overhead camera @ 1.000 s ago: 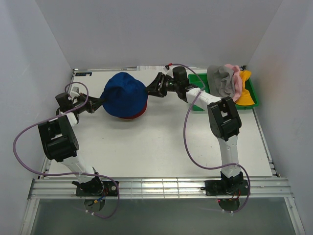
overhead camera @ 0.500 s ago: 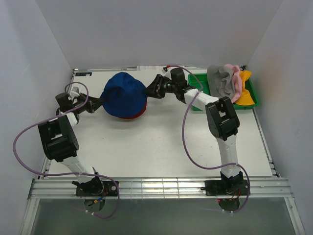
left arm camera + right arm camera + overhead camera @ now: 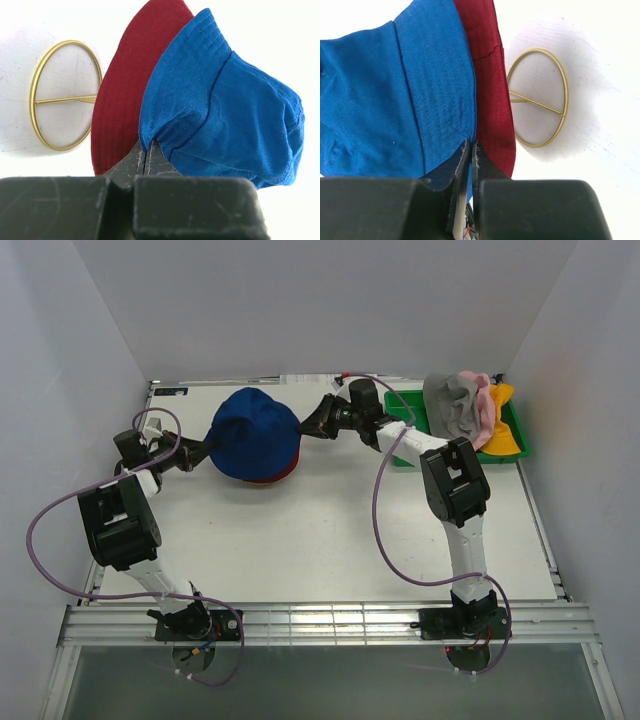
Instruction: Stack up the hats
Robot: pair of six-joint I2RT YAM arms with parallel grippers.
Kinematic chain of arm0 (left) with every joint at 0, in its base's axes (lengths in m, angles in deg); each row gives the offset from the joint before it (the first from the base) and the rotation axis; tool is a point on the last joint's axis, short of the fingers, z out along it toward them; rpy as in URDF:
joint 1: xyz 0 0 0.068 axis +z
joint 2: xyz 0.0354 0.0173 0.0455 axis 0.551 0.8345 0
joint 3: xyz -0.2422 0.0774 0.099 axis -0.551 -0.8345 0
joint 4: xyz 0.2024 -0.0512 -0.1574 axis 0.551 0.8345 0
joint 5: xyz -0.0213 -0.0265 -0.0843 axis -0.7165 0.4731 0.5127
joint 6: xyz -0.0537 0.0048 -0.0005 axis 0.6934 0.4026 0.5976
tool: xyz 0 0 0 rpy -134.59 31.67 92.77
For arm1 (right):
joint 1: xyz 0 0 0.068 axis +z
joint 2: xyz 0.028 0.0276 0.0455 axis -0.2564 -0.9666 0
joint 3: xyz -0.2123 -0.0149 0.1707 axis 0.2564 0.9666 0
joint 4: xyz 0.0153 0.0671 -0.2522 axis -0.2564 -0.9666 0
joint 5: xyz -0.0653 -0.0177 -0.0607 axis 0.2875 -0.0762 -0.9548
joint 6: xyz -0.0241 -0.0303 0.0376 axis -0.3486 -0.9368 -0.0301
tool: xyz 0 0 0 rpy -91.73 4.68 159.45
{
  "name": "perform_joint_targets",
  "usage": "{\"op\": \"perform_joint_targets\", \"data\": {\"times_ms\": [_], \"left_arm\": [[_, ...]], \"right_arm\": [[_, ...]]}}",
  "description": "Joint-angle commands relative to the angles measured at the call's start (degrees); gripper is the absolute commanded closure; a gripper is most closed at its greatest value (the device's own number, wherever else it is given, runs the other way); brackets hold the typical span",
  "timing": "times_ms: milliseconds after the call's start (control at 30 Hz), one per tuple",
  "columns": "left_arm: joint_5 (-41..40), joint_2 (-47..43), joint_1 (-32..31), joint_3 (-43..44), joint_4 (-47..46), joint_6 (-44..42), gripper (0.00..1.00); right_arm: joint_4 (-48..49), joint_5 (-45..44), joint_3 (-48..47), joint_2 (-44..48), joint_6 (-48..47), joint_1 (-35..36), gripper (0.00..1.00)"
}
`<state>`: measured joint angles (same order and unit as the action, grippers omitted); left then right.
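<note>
The blue hat (image 3: 255, 430) is seated over the dark red hat (image 3: 272, 478) at mid-back of the table (image 3: 330, 540). Its brim is pinched at opposite sides by the left gripper (image 3: 204, 451) and the right gripper (image 3: 304, 426) (each pair of jaws pressed together on the fabric). The grey hat (image 3: 450, 405), the pink hat (image 3: 484, 410) and the yellow-orange hat (image 3: 503, 435) are heaped at the green tray (image 3: 402, 400).

Arm links: your left arm (image 3: 120, 525) and right arm (image 3: 455, 485) are white tubes joined by blocky black joint housings.
Cables: a thin mauve cable (image 3: 375, 505) loops beside each arm.
Bases: your black base mounts (image 3: 185, 623) carry small coloured wires.
Grippers: your left gripper (image 3: 145, 150) and right gripper (image 3: 470, 146) have dark grey, scuffed fingers (image 3: 127, 167) that taper to thin tips.
Gripper bodies: matte black blocks, faintly scratched.
</note>
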<state>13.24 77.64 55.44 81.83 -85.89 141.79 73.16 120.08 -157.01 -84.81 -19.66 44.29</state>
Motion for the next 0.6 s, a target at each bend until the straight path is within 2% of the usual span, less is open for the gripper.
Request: {"op": "perform_joint_targets", "data": {"times_ms": [0, 567], "left_arm": [[-0.6, -1.13, 0.15, 0.02, 0.89, -1.91, 1.0], [-3.58, 1.33, -0.03, -1.56, 4.13, -5.15, 1.0]], "right_arm": [[-1.66, -1.36, -1.84, -0.32, -2.86, 0.28, 0.92], [-18.89, -7.95, -5.71, -3.22, -12.27, -0.43, 0.92]]}}
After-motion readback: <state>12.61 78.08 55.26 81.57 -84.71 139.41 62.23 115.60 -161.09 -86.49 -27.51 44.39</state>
